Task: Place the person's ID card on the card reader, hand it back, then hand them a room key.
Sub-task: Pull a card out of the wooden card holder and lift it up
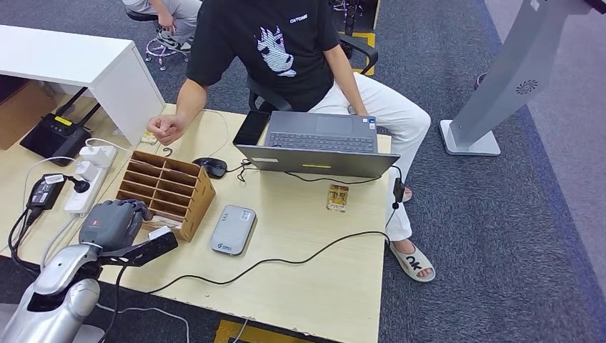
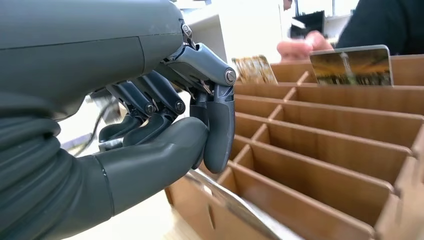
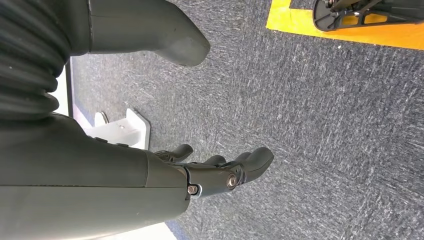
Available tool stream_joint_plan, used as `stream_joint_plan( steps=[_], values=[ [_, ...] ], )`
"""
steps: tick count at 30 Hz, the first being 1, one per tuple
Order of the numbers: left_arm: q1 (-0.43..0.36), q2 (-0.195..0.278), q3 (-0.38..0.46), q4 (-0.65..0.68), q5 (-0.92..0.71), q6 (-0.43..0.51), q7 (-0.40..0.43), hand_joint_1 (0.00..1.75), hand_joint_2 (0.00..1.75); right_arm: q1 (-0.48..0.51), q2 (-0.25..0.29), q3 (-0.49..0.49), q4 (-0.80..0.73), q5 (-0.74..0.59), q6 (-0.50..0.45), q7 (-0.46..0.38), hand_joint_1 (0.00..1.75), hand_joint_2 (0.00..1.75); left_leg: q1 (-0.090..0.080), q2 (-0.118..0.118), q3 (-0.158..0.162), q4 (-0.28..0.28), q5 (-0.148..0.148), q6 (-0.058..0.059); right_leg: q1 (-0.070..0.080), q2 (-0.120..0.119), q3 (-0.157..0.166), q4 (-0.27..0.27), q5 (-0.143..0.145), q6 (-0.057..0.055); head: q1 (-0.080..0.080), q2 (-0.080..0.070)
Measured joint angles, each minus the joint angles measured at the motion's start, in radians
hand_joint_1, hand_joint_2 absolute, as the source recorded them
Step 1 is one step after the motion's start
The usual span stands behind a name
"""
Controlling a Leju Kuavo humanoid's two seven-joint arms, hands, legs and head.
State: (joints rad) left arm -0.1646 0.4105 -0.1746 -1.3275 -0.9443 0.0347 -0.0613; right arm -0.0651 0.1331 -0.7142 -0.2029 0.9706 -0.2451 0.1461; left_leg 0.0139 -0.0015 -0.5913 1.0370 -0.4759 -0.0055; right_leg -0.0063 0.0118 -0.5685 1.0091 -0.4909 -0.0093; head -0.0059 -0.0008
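Observation:
My left hand (image 1: 114,221) hovers at the near left corner of the brown slotted card box (image 1: 187,193). Its fingers (image 2: 220,125) curl in against the thumb above the nearest slots, and nothing shows between them. A thin pale card (image 2: 240,202) lies in the nearest slot. A picture card (image 2: 351,65) stands in a far slot of the card box (image 2: 325,150). The grey card reader (image 1: 234,229) lies right of the box. An amber card (image 1: 337,198) rests on the table below the laptop. My right hand (image 3: 220,172) hangs over the carpet, fingers apart and holding nothing.
A person in a black shirt sits across the table, their fist (image 1: 166,128) resting by a small card (image 1: 148,137). An open laptop (image 1: 318,146), a mouse (image 1: 212,166), a phone (image 1: 251,127), power strips (image 1: 89,175) and trailing cables (image 1: 286,259) lie on the table (image 1: 321,286).

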Motion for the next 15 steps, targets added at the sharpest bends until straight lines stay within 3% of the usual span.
stream_joint_plan(
  steps=[4, 15],
  values=[
    [-0.015, -0.002, -0.007, 0.012, -0.07, 0.061, 0.022, 1.75, 1.75, 0.0, 0.0, -0.005, 0.0, 0.005, 0.002, -0.002, 0.0, 1.75, 0.0, 0.0, 0.0, 0.0, 0.0, 0.0, 0.0, 0.0, 0.0, 0.0, 0.0, 0.0, 0.0, 0.0],
    [-0.028, -0.005, -0.012, 0.027, -0.087, 0.07, 0.03, 1.75, 1.75, -0.001, 0.0, -0.008, 0.0, 0.006, 0.001, -0.002, 0.0, 1.75, 0.0, 0.0, 0.0, 0.0, 0.0, 0.0, 0.0, 0.0, 0.0, 0.0, 0.0, 0.0, 0.0, 0.0]
  ],
)
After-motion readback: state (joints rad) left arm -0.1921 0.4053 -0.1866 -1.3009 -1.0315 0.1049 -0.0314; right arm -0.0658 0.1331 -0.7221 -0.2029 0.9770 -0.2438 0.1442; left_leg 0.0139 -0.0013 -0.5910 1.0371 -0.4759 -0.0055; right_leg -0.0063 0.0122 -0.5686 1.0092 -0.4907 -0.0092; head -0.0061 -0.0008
